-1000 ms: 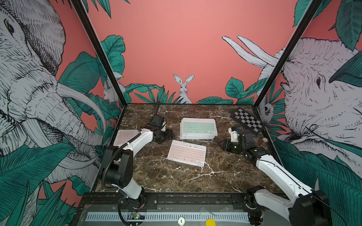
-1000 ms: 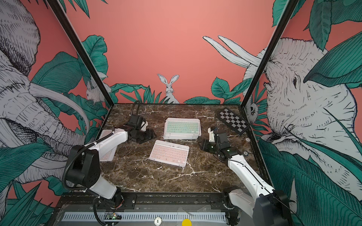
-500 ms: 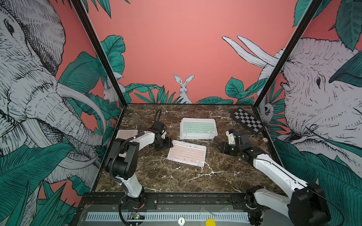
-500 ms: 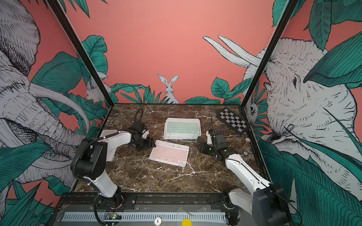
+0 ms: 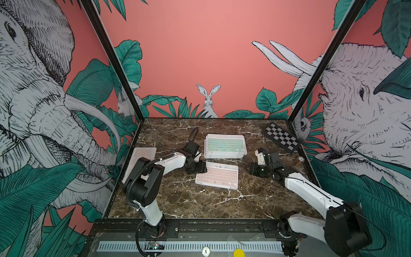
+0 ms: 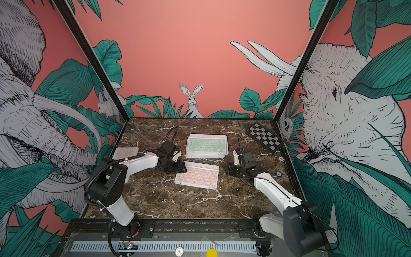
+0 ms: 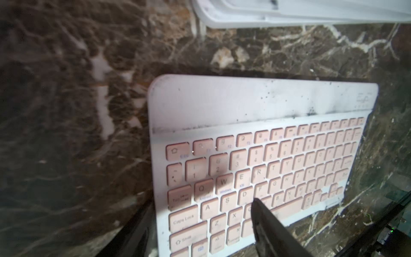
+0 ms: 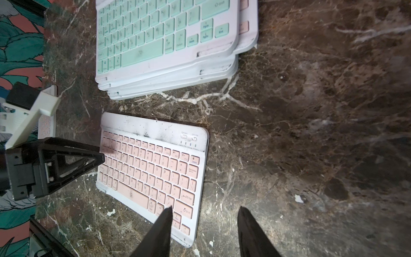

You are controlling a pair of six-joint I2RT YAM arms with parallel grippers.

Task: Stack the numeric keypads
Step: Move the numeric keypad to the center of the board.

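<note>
My left fingers (image 5: 197, 170) are apart and low at the short end of the pink keypad (image 5: 219, 178). In the wrist view one finger (image 7: 271, 229) is over the keys and the other is off the edge over bare counter (image 5: 200, 204), so that edge sits in the gap. Can't tell if either finger touches it. The keypad lies flat on the counter. My right fingers (image 5: 255, 171) are spread too, with marble and a corner of the pink keypad showing between them. They're near the keypad's opposite end and clear of it in both top views, though in the right wrist view one tip (image 8: 163, 224) overlaps its corner keys. So the pink keypad is between my two sets of fingers. The stack (image 5: 225, 145), mint keys on top and layers slightly fanned, sits just beyond it, ahead of both sets of fingers, not touching it. A second pink keypad (image 5: 142, 153) is behind my left fingers, partly under that arm. The checkered board (image 5: 281, 138) is past my right fingers, in the far corner.
</note>
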